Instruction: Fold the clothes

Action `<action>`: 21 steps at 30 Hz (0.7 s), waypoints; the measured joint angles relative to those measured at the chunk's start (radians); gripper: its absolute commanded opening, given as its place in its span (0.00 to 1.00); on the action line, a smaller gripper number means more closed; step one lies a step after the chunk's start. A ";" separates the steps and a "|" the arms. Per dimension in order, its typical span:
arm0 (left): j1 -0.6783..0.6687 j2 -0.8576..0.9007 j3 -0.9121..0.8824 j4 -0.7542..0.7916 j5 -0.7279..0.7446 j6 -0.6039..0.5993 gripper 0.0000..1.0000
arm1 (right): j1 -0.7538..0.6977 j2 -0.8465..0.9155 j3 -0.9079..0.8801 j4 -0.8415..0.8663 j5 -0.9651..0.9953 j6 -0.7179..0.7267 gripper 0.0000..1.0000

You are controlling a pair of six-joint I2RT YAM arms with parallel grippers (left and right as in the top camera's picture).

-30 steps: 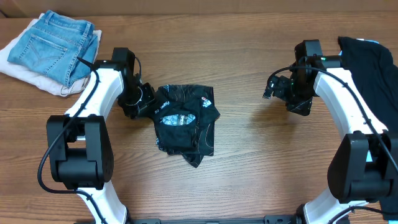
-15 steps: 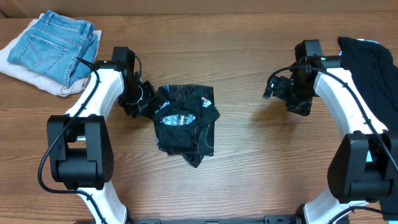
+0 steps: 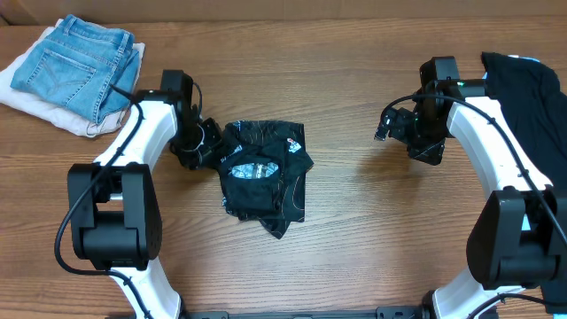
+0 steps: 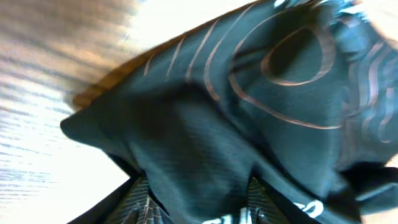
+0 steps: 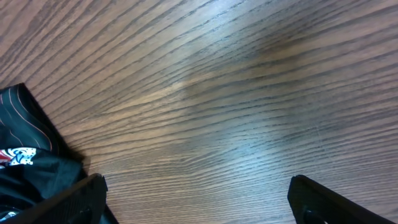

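The clothes are a black jersey [image 3: 261, 173] with thin orange lines and white print, lying crumpled left of the table's centre. My left gripper [image 3: 211, 146] is at its left edge. In the left wrist view the black cloth [image 4: 249, 112] fills the gap between the fingers [image 4: 140, 202], but that gripper [image 4: 199, 208] is part open, not shut on it. My right gripper [image 3: 390, 122] hovers to the right, well apart from the jersey. The right wrist view shows this gripper [image 5: 196, 199] wide open over bare wood, with a jersey corner [image 5: 25, 162] at the left edge.
Blue denim jeans [image 3: 80, 66] lie folded on a white cloth [image 3: 27, 97] at the back left corner. A plain black garment [image 3: 527, 97] lies at the right edge, behind the right arm. Bare wooden table [image 3: 354, 230] spreads between and in front of the arms.
My left gripper has hardly moved at the jersey's edge. The jersey's outline hardly differs. The right arm has not moved.
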 measured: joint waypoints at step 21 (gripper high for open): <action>0.000 0.000 0.014 -0.038 0.003 -0.001 0.11 | 0.000 0.000 0.000 0.001 0.000 0.000 0.97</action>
